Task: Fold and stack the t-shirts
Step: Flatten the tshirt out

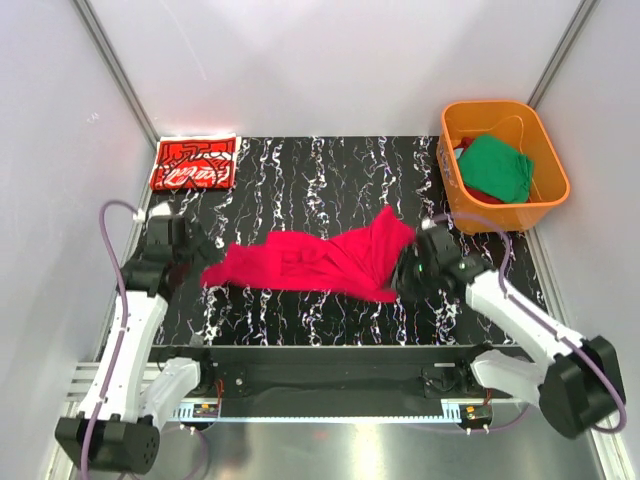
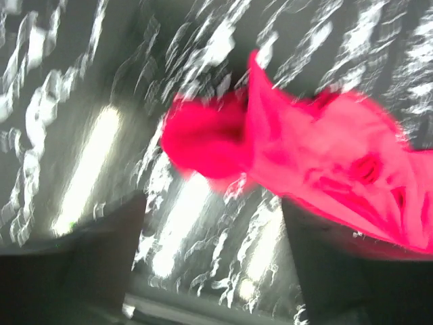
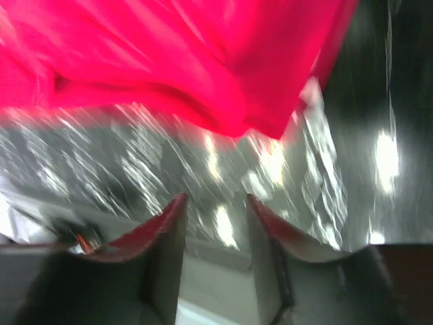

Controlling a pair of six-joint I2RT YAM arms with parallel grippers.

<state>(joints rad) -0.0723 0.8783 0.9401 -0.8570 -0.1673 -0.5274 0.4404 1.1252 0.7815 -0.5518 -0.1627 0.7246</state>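
From above, the black table (image 1: 300, 180) with its white marble veining sits boxed in by plain white walls (image 1: 320, 60). The crimson t-shirt (image 1: 310, 262) sprawls crumpled across mid-frame, the red printed t-shirt (image 1: 194, 162) lies folded flat at the table's upper left corner, and the green t-shirt (image 1: 497, 168) is bundled inside the orange tub (image 1: 505, 104) at upper right. The left gripper (image 1: 197, 252) sits at the cloth's left tip, the right gripper (image 1: 408, 272) at its right edge. The left wrist view is blurred: the left gripper (image 2: 213, 217) is spread wide and empty, with the crimson t-shirt (image 2: 325, 156) ahead on the glossy table (image 2: 61, 101). In the right wrist view, the right gripper (image 3: 213, 203) shows a narrow empty gap, with the crimson t-shirt (image 3: 169, 61) filling the top above the shiny table (image 3: 352, 135).
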